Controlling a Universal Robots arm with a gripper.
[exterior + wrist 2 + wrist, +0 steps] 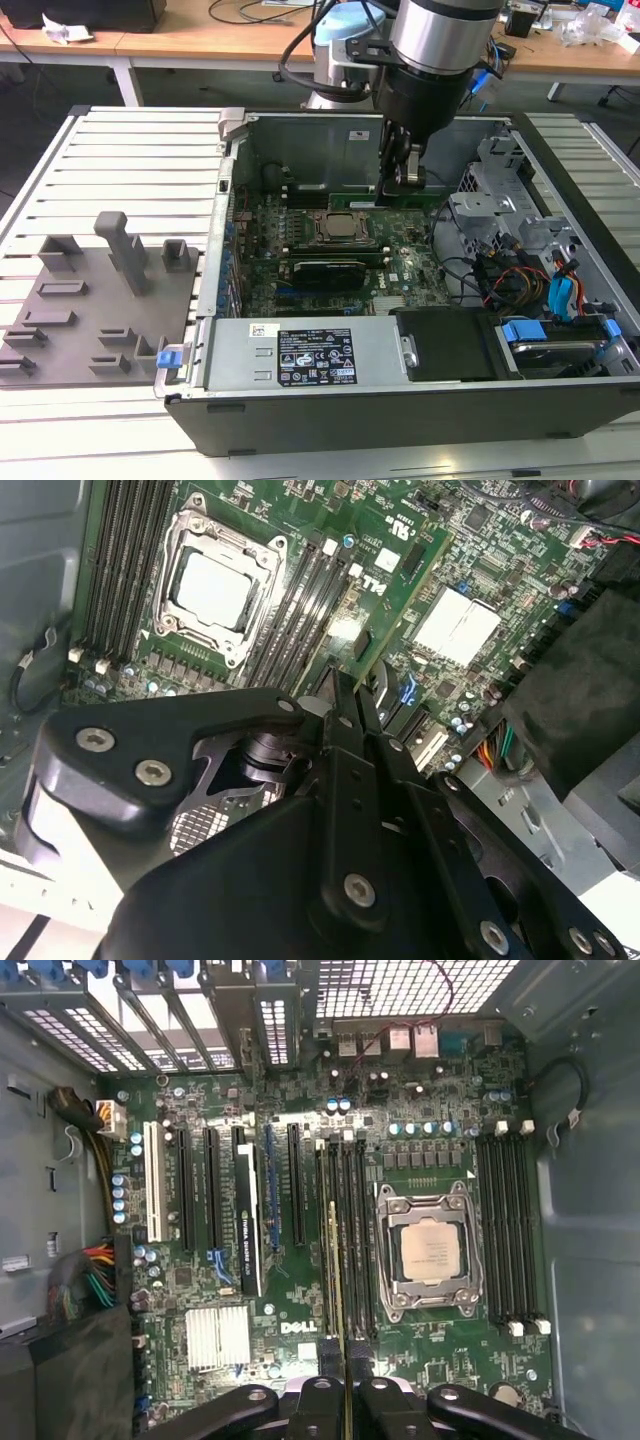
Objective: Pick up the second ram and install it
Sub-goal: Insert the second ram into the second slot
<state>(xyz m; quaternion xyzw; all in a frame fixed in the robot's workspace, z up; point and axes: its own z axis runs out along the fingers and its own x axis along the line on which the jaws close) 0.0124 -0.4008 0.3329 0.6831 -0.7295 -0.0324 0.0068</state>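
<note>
Exterior view: claw (402, 172)-held second ram (383, 199) inside case (330, 135)

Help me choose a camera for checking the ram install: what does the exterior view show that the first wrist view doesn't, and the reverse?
Exterior view alone: the whole open computer case on the slatted table, the grey fixture blocks to the exterior view's left, and the arm reaching down into the case.

First wrist view alone: a straight-down look at the expansion slots, the silver heatsink, and the second ram edge-on among the memory slots.

Both: the CPU socket, the green motherboard, and the hand.
</note>
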